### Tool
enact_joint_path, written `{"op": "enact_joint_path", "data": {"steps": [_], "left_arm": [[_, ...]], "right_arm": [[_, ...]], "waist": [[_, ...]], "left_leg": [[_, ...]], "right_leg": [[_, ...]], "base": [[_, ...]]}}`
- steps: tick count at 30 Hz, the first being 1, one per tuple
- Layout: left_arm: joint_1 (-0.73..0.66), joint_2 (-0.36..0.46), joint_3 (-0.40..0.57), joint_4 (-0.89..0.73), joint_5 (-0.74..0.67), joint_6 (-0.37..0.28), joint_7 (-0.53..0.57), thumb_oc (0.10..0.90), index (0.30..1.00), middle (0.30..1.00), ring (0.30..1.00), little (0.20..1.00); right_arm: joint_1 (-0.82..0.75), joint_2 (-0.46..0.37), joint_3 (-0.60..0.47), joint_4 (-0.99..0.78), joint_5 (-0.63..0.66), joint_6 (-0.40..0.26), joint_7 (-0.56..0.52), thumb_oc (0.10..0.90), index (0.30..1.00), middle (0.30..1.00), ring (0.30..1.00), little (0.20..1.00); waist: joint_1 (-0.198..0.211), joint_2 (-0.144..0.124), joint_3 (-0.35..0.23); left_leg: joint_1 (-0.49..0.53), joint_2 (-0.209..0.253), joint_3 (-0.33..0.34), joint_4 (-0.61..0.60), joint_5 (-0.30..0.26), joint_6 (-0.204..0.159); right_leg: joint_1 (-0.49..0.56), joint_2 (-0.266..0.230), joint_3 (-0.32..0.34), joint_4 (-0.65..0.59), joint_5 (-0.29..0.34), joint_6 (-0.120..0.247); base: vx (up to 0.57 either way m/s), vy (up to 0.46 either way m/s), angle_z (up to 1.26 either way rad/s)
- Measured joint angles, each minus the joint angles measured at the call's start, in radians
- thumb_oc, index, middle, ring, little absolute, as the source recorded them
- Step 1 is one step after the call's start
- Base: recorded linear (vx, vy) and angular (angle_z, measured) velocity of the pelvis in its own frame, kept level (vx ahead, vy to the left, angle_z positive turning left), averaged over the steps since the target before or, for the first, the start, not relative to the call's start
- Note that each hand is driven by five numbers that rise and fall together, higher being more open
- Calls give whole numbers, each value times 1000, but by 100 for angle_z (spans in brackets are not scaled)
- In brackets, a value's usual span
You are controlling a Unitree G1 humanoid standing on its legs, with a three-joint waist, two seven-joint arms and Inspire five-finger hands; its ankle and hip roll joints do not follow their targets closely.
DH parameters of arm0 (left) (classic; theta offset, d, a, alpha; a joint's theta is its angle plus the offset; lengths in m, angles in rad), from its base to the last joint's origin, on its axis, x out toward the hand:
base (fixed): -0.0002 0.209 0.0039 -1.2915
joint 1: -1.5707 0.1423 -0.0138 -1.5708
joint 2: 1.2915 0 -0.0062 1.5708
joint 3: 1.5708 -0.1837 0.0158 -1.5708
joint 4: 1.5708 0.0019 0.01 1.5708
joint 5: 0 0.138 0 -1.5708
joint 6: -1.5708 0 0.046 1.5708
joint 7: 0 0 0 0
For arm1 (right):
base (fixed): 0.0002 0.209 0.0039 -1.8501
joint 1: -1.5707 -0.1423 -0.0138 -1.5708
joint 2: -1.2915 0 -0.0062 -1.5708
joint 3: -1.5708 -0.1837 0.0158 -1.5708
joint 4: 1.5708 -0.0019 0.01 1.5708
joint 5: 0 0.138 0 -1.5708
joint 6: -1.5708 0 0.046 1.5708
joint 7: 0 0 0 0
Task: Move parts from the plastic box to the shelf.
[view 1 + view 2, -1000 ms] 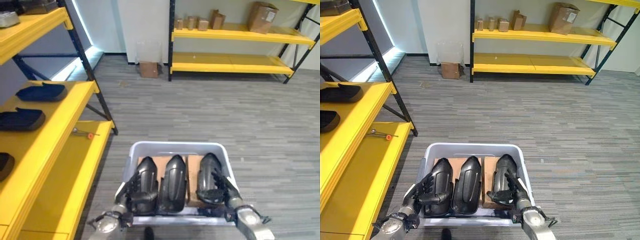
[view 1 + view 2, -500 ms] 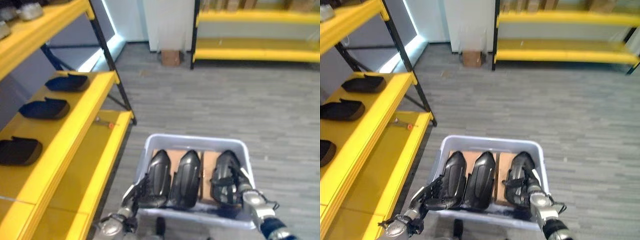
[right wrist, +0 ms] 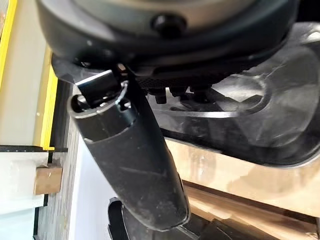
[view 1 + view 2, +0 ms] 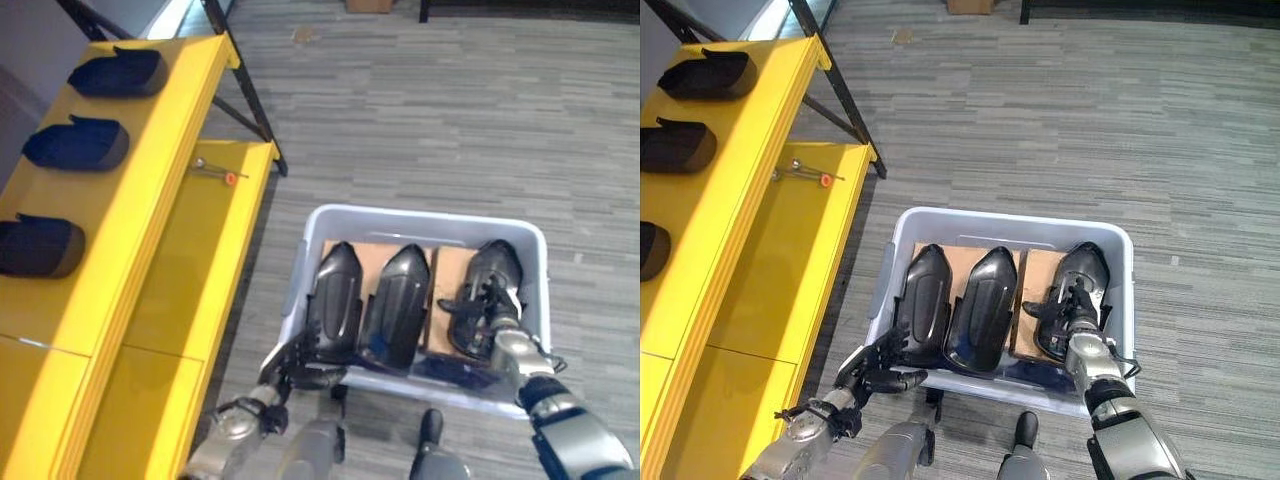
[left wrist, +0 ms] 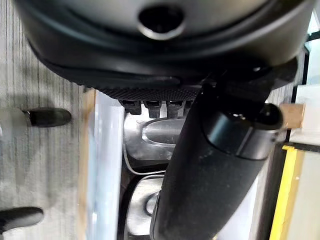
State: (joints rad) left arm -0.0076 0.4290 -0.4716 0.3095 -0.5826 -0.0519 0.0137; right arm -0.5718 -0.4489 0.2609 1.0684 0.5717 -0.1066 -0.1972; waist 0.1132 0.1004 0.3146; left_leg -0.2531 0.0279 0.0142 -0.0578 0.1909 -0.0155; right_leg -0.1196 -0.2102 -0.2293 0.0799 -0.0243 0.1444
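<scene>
Robot hands are reaching into a grey plastic box (image 4: 898,262) on the floor, where three glossy black parts (image 4: 980,308) are lying side by side on cardboard. The left hand (image 4: 878,368) is holding its fingers (image 4: 902,378) open at the near end of the leftmost part (image 4: 923,305). The right hand (image 4: 1077,320) is open at the rightmost part (image 4: 1080,275). The middle part is lying between the two sets of fingers. The yellow shelf (image 4: 770,260), already carrying similar parts, is standing well beyond the left fingers. These smooth shells could slip from shallow end grips, or snag the box wall while rising.
</scene>
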Motion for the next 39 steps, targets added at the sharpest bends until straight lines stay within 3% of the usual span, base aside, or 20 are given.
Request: {"op": "enact_joint_path", "data": {"steps": [10,22,33,39], "left_arm": [[-25,1,-3,2,-1,-23,2,900,1000,1000,1000,1000],[-40,0,-6,2,-1,-24,16,900,1000,1000,1000,1000],[-54,-2,-5,8,0,-38,23,900,1000,1000,1000,1000],[-52,-3,1,17,0,-39,26,900,1000,1000,1000,1000]], "right_arm": [[-76,4,23,76,-3,-27,-22,900,1000,1000,1000,1000],[-76,-31,200,66,-227,14,-29,900,1000,1000,1000,1000],[-17,-71,277,-135,-314,70,-20,900,1000,1000,1000,1000],[22,-84,295,-250,-335,90,5,900,1000,1000,1000,1000]], "waist": [[4,13,24],[1,15,25],[-4,15,25],[-27,11,28]], "left_leg": [[-48,-7,-22,28,-8,-4],[-58,-10,-36,44,-6,2],[-58,-10,-38,49,-6,2],[-58,-7,-35,51,-6,2]], "right_leg": [[-49,-10,-9,54,-19,-7],[-50,-13,-25,74,-32,-7],[-56,-14,-25,94,-43,-6],[-57,-12,-24,95,-45,-6]], "base": [[-1,1,5],[-6,6,3],[0,2,0],[0,0,0]]}}
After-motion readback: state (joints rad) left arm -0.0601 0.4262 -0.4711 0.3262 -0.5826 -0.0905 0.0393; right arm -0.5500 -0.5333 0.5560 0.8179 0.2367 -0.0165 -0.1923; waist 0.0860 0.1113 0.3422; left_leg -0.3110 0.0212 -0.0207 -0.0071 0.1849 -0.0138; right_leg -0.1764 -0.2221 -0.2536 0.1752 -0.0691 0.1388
